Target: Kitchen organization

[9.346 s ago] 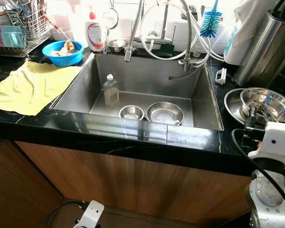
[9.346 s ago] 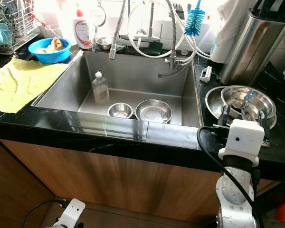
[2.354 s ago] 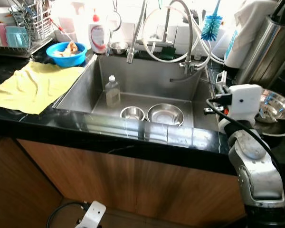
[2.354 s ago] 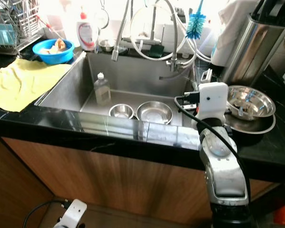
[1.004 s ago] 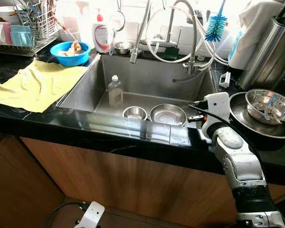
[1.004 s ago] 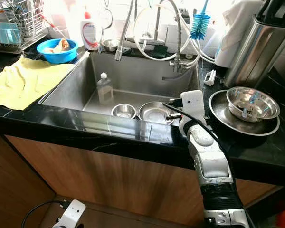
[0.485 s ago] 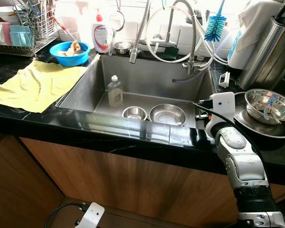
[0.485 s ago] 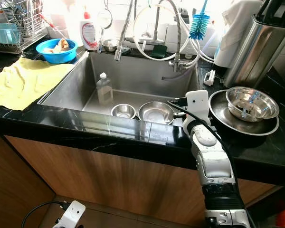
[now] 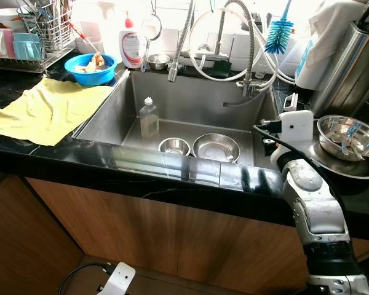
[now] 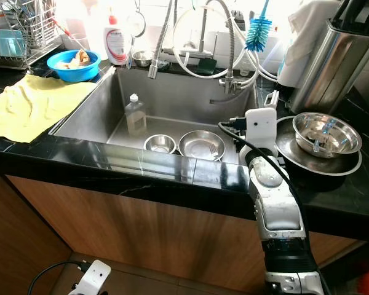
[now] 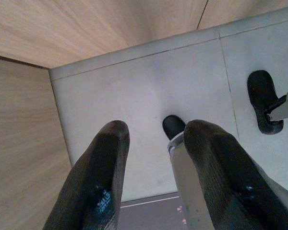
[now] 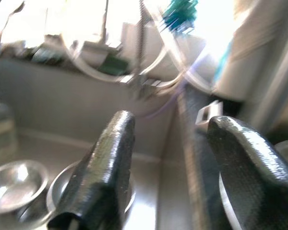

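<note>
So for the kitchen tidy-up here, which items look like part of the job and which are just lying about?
Likely in play:
- right gripper, fingers open, over the sink's right edge
- two steel bowls in the sink
- steel bowl on the plate
- clear bottle

Lying about:
- yellow cloth
- blue bowl
- bottle brush

Two steel bowls (image 9: pixel 198 147) in sink (image 9: pixel 111 117)

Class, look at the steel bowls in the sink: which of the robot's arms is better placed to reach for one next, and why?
Probably the right. The right pincer is open above the sink's right rim, near the larger steel bowl. The left pincer hangs low, facing the floor.
</note>
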`<state>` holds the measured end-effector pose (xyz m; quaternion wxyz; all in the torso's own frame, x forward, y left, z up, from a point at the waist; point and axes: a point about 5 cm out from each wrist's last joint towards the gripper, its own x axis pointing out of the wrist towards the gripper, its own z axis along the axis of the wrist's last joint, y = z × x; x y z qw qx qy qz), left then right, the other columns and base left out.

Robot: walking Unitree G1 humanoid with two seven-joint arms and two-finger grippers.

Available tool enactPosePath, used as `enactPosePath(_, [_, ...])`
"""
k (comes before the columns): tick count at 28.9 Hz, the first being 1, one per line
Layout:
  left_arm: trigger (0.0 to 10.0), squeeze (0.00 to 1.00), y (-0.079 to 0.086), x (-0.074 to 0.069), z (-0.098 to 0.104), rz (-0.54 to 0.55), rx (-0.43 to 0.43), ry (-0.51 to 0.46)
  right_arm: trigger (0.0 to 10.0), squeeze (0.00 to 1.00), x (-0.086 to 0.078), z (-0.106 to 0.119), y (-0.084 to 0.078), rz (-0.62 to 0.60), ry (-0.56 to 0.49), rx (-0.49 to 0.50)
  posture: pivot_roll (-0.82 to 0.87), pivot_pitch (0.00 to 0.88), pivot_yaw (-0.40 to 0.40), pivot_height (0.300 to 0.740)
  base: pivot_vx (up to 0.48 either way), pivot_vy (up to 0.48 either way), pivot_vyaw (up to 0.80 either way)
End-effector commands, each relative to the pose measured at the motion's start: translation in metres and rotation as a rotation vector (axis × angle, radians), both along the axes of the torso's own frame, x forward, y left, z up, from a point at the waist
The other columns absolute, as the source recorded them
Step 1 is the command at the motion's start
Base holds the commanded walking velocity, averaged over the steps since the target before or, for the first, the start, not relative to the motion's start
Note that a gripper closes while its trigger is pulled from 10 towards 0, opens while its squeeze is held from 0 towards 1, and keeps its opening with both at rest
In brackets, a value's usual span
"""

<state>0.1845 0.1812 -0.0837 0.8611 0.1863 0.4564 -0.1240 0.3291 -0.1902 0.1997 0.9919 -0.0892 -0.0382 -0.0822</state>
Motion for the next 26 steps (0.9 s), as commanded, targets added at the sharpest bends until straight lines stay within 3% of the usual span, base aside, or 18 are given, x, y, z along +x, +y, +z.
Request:
enactPosePath(1, [10.0, 0.0, 0.001, -0.001, -0.001, -0.008, 0.007, 0.01, 10.0, 0.0, -0.006, 0.009, -0.008, -0.059, -0.065, 0.006, -0.14, 0.011, -0.044, 0.74, 0.0, 0.0, 0.0])
enactPosePath(14, [10.0, 0.0, 0.001, 0.001, 0.001, -0.021, 0.011, 0.006, 10.0, 0.0, -0.036, 0.006, -0.039, -0.316, -0.161, 0.014, -0.15, 0.03, -0.028, 0.74, 0.0, 0.0, 0.0])
enactPosePath(16, [10.0, 0.0, 0.001, 0.002, 0.001, -0.021, 0.01, 0.005, 10.0, 0.0, -0.038, 0.01, -0.042, -0.319, -0.183, -0.046, -0.15, 0.031, -0.027, 0.74, 0.0, 0.0, 0.0])
enactPosePath(20, [10.0, 0.0, 0.001, 0.002, 0.001, -0.024, 0.01, 0.005, 10.0, 0.0, -0.037, 0.012, -0.039, -0.299, -0.187, -0.054, -0.15, 0.034, -0.023, 0.74, 0.0, 0.0, 0.0])
enactPosePath(21, [10.0, 0.0, 0.001, 0.002, 0.001, -0.025, 0.011, 0.005, 10.0, 1.0, -0.038, 0.011, -0.038, -0.296, -0.191, -0.042, -0.15, 0.034, -0.023, 0.74, 0.0, 0.0, 0.0])
enactPosePath(26, [10.0, 0.0, 0.002, 0.002, 0.001, -0.027, 0.012, 0.005, 10.0, 1.0, -0.044, 0.003, -0.031, -0.309, -0.181, -0.023, -0.14, 0.031, -0.02, 0.74, 0.0, 0.0, 0.0])
